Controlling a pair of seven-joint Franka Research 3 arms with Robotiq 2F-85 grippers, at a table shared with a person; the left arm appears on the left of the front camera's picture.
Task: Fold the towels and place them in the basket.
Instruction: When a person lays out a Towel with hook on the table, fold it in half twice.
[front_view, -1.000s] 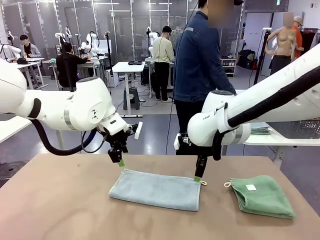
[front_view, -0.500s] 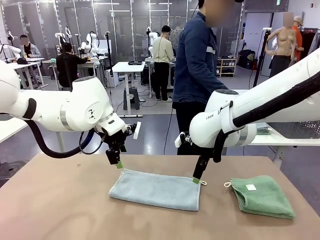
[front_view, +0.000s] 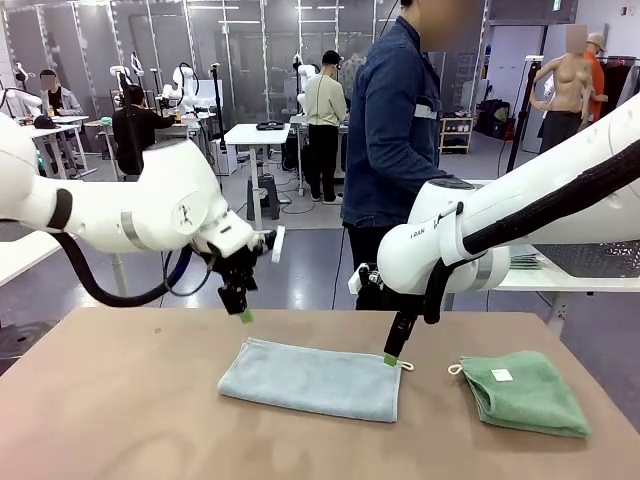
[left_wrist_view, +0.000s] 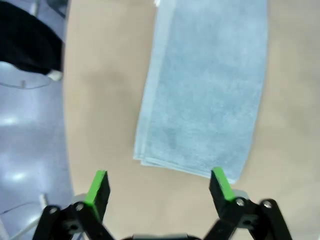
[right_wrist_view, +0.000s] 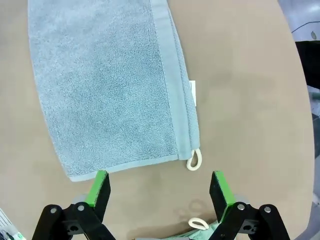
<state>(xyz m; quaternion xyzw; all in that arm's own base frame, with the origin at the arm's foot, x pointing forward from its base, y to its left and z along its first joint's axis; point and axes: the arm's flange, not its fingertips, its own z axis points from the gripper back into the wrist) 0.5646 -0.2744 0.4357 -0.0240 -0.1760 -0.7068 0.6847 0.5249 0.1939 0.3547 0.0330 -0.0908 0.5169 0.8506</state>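
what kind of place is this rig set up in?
Probably an open-plan robotics lab: two white arms at a plain tan table holding a pale blue towel and a green towel, with white desks and people behind.

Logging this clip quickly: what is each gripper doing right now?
Left gripper: open, empty, near the blue towel's far left corner.
Right gripper: open, empty, by its far right corner.
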